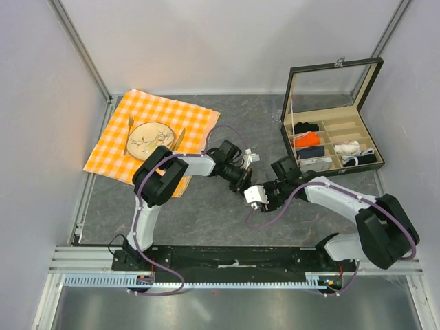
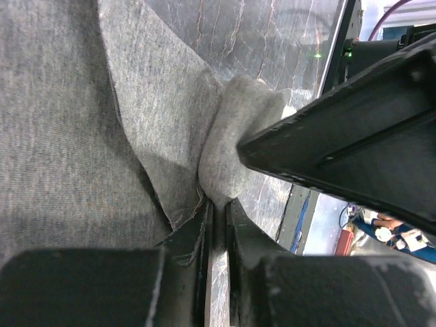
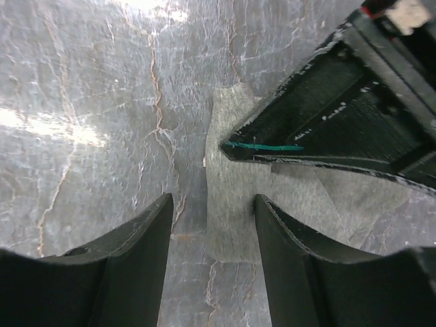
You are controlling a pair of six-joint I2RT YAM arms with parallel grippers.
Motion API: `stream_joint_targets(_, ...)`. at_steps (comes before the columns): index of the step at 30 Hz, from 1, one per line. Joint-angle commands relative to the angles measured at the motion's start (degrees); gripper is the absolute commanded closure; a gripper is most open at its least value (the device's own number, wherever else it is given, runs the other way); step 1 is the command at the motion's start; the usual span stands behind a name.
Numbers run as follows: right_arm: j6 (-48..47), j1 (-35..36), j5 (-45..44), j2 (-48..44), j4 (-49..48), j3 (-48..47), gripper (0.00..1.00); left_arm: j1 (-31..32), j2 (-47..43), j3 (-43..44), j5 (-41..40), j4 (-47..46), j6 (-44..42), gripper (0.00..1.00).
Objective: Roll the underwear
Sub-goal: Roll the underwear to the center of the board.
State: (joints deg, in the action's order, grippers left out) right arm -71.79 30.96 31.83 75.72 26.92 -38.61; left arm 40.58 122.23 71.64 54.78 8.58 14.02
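Note:
The underwear [image 2: 61, 136] is a mid-grey cloth that fills the left of the left wrist view, with a folded end [image 2: 242, 133] bunched near the middle. My left gripper [image 2: 216, 203] is shut on the underwear's edge just below that fold. My right gripper [image 3: 212, 197] is open, its jaws either side of a narrow grey strip of the underwear [image 3: 235, 204] lying flat on the table. The left gripper's black finger [image 3: 320, 126] reaches in from the upper right. In the top view the two grippers [image 1: 245, 181] [image 1: 262, 187] meet at mid-table and hide the cloth.
An orange-and-white checked cloth [image 1: 172, 113] with a plate [image 1: 150, 137], fork and knife lies at the back left. An open compartment box [image 1: 323, 148] with small folded garments stands at the back right. Grey walls close in the sides.

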Motion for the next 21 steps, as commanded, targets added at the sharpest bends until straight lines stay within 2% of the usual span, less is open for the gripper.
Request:
stream_joint_targets(1,-0.98,1.73,-5.29,3.46,-3.45,0.99,0.44,-0.67,2.57,-1.76,-10.31,4.87,0.74,0.82)
stream_joint_targets(3,-0.72,1.82,-6.26,5.04,-3.36,1.26,0.46,-1.11,1.00,-2.55,-10.40,3.47,2.32,0.77)
stream_joint_targets(4,-0.63,1.91,-6.78,5.48,-3.36,1.34,0.48,-1.11,0.12,-3.60,-10.83,1.55,2.85,0.64)
stream_joint_targets(6,0.42,1.82,-8.36,6.80,-3.19,1.00,0.51,-1.55,-2.94,-4.92,-11.36,-0.66,4.26,0.59)
stream_joint_targets(10,2.88,1.74,-8.46,9.26,-0.91,-0.67,0.68,-1.82,-10.58,-10.54,-14.25,-8.38,5.84,0.46)
stream_joint_targets(14,4.90,0.07,-3.11,11.63,5.31,-4.45,0.77,-1.82,-20.70,-17.65,-20.58,-14.62,3.40,0.42)
stream_joint_targets(19,5.26,-4.06,7.17,15.84,14.11,-10.95,0.81,-1.21,-34.06,-32.94,-27.89,-24.38,-2.85,0.41)
stream_joint_targets(21,4.91,-5.20,8.94,17.87,18.42,-13.84,0.81,1.41,-40.83,-40.12,-29.72,-30.44,-7.94,0.40)
